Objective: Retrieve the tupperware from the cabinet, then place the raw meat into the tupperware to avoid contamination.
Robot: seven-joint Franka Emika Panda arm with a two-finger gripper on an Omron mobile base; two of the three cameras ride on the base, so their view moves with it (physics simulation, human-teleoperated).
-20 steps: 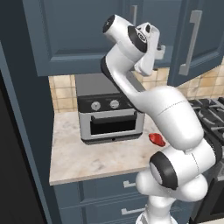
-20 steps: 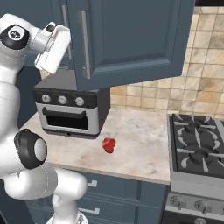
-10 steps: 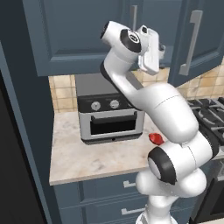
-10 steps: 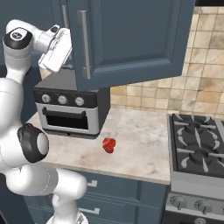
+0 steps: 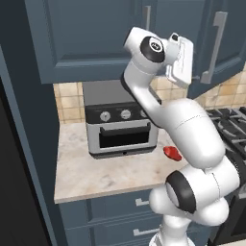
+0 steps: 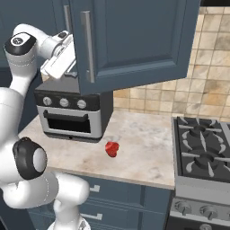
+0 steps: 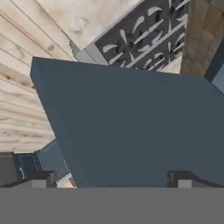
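The raw meat (image 5: 172,153) (image 6: 112,148) is a small glossy red lump on the marble counter, in front of the toaster oven's right end. The cabinet (image 5: 96,33) (image 6: 134,36) hangs above it. Its right door (image 7: 131,127) stands ajar, swung out towards me, with its long silver handle (image 6: 87,45) at the free edge. My gripper (image 5: 186,72) (image 6: 70,67) (image 7: 111,181) is raised at that free edge, open, with nothing between its fingers. In the hand view the door's dark panel lies just past the fingertips. The tupperware is hidden.
A grey toaster oven (image 5: 120,125) (image 6: 72,105) stands on the counter under the cabinet, just below my hand. A gas stove (image 6: 202,152) (image 7: 144,30) adjoins the counter on the right. Blue drawers (image 6: 117,197) run below the counter edge.
My hand has swung sideways along the cabinet front to the free edge of the right door. The door stands slightly further out than before. The raw meat has not moved.
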